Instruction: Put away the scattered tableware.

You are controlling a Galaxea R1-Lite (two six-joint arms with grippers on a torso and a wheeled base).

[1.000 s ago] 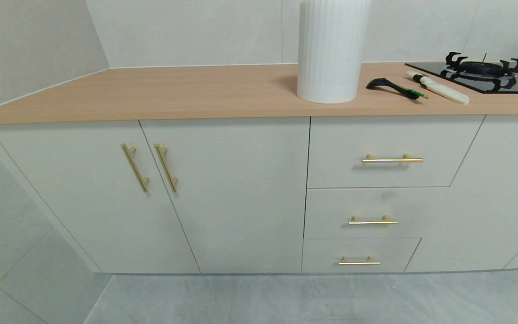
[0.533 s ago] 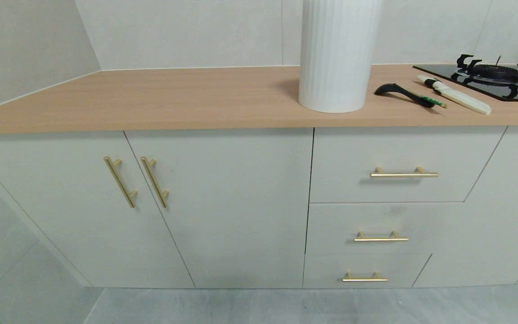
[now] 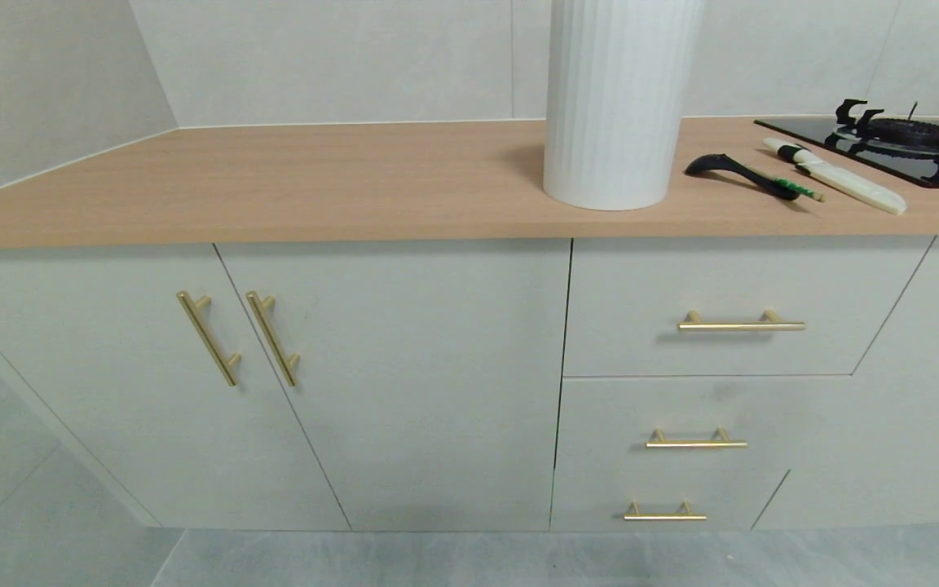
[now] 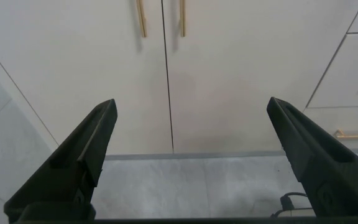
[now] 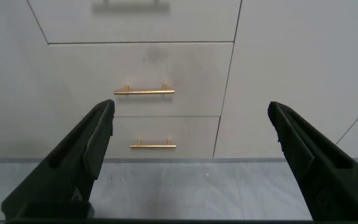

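Task looks barely started, nothing put away yet. The black ladle (image 3: 730, 169), a thin green-tipped stick (image 3: 800, 190) and the white knife (image 3: 844, 181) all lie loose on the table (image 3: 315, 175). They sit close together between the white ribbed container (image 3: 616, 106) and the hob (image 3: 910, 134).

My left tool (image 4: 190, 109) is spread wide and empty, held low and facing the cabinet doors (image 4: 166, 62). My right tool (image 5: 191, 109) is also spread and empty, held low and facing the lower drawers (image 5: 145, 74).

All three pieces are left to pick up. I can't tell whether they go in the container or in the top drawer (image 3: 741, 324), which is closed. Both tools are well below the table, so I'd need to lift them first.
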